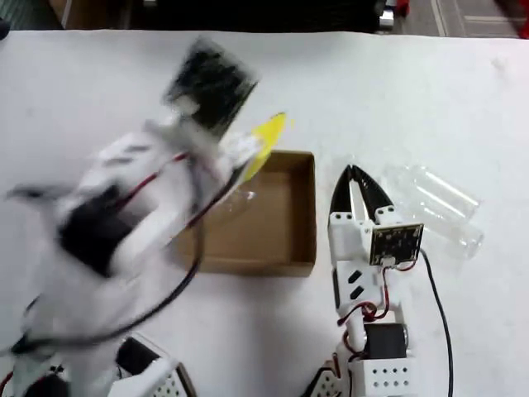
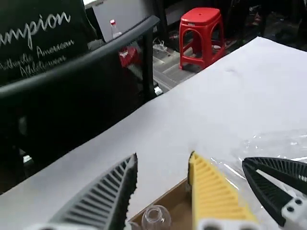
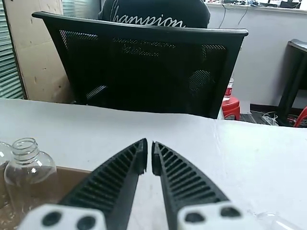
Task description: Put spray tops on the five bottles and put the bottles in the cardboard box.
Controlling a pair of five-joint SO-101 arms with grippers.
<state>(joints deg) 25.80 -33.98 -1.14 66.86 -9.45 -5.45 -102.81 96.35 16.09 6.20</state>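
Observation:
The open cardboard box point(image 1: 281, 240) lies mid-table. My left gripper point(image 1: 248, 112) hangs over its far left corner, open, one finger black and one yellow point(image 1: 269, 139). In the left wrist view the left gripper point(image 2: 163, 157) has nothing between its fingers, and a clear capless bottle point(image 2: 156, 218) shows low down by the box wall point(image 2: 168, 191). The right wrist view shows that bottle point(image 3: 26, 165) standing in the box point(image 3: 67, 179). My right gripper point(image 1: 359, 186) rests shut beside the box's right wall. Two clear bottles point(image 1: 434, 207) lie just right of it.
A black mesh chair point(image 3: 144, 67) with a person sitting in it stands behind the table's far edge, and a red stool point(image 2: 201, 31) stands on the floor beyond. White tabletop stretches around the box. Cables point(image 1: 438, 314) trail from the right arm's base.

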